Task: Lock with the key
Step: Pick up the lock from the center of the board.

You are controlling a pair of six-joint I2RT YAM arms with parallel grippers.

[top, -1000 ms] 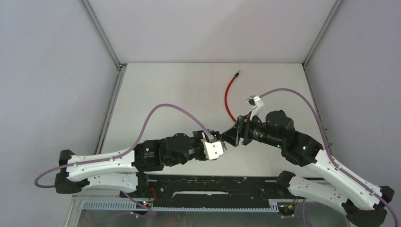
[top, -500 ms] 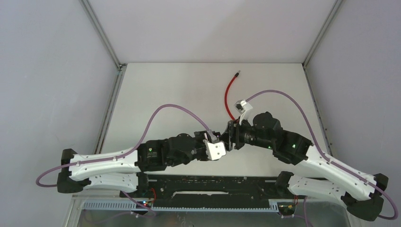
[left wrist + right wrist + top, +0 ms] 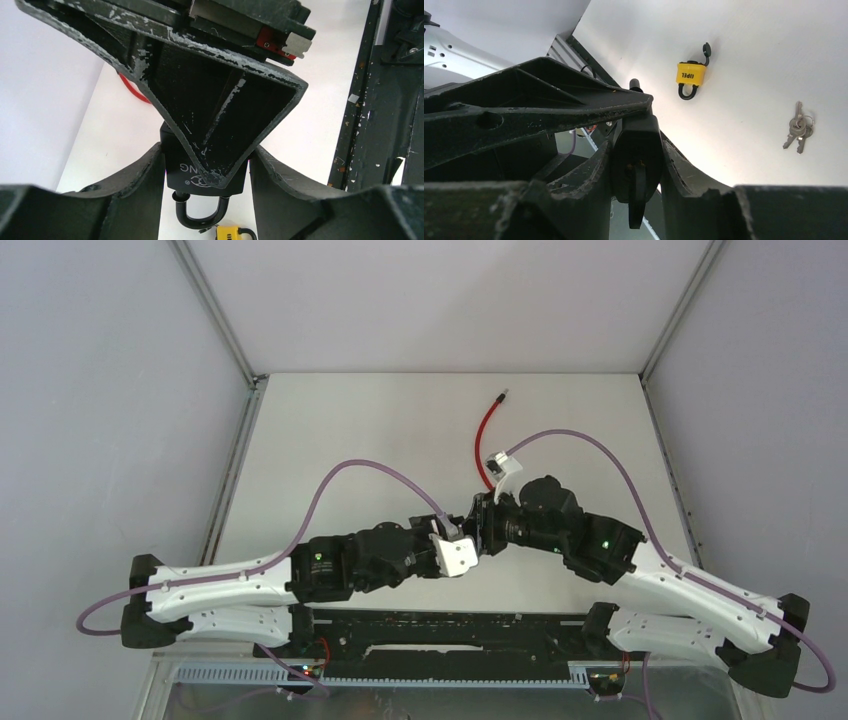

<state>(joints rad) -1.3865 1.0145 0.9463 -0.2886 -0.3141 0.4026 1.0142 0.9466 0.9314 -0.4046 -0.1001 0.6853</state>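
A black padlock (image 3: pixel 175 172) sits crosswise between the fingers of my left gripper (image 3: pixel 205 170), which is shut on its narrow sides. Its shackle (image 3: pixel 200 216) points toward the left wrist, and one leg ends just outside the body. From the opposite side, my right gripper (image 3: pixel 635 150) straddles the lock's key end (image 3: pixel 636 135). The black-headed key (image 3: pixel 636 200) sticks out of it edge-on, with a gap to each finger. One right finger (image 3: pixel 220 115) covers most of the lock in the left wrist view. In the top view the left gripper (image 3: pixel 468 540) and right gripper (image 3: pixel 484 524) meet and hide the lock.
A yellow padlock (image 3: pixel 689 75) lies on the white table just past the black one, also seen as the yellow padlock (image 3: pixel 230 234). A bunch of keys (image 3: pixel 798 127) lies to its right. A red cable (image 3: pixel 486 440) runs toward the back. The dark base rail (image 3: pixel 380 100) borders the near edge.
My right arm has swung left and come in onto the lock held by the left gripper, and its fingers have narrowed around the key end. The left arm has held still.
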